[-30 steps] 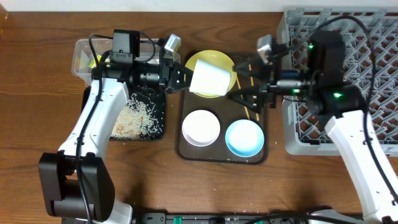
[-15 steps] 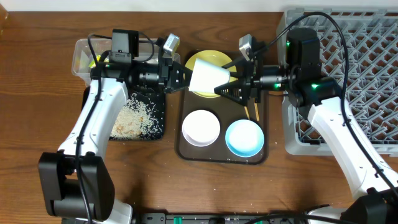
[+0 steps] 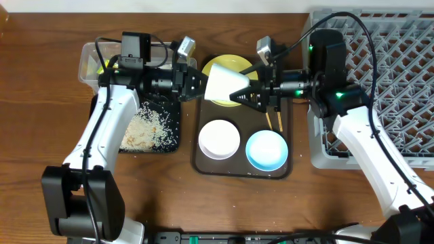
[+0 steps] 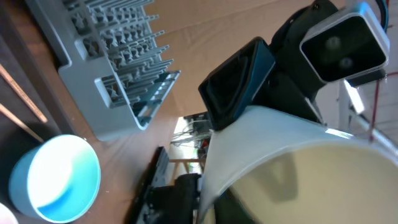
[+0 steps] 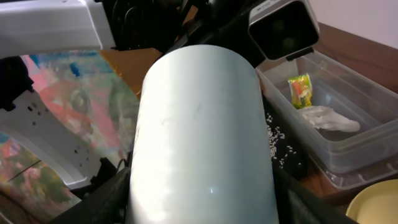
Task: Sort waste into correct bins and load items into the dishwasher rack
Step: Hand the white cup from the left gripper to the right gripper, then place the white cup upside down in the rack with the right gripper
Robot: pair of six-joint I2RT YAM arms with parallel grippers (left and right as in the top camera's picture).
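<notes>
A small white cup (image 3: 224,83) hangs on its side above the round yellow plate (image 3: 234,62), caught between both arms. My left gripper (image 3: 202,85) pinches the cup's rim, one finger (image 4: 180,199) outside the wall. From the right, my right gripper (image 3: 239,95) is closed round the cup's body (image 5: 202,137), its fingers (image 5: 102,199) against both sides. The white bowl (image 3: 218,139), light-blue bowl (image 3: 264,150) and chopsticks (image 3: 278,118) lie on the brown tray (image 3: 196,146). The grey rack (image 3: 386,81) stands at the right.
The clear container (image 3: 91,61) at the far left holds a yellow-green wrapper (image 5: 300,90) and crumpled white paper (image 5: 326,117). In front of it the black tray (image 3: 178,129) carries rice scraps (image 3: 146,129). Stray grains lie on the table.
My right gripper moved left from the tray's edge to the cup and closed its fingers round it. The left arm kept the cup nearly still.
</notes>
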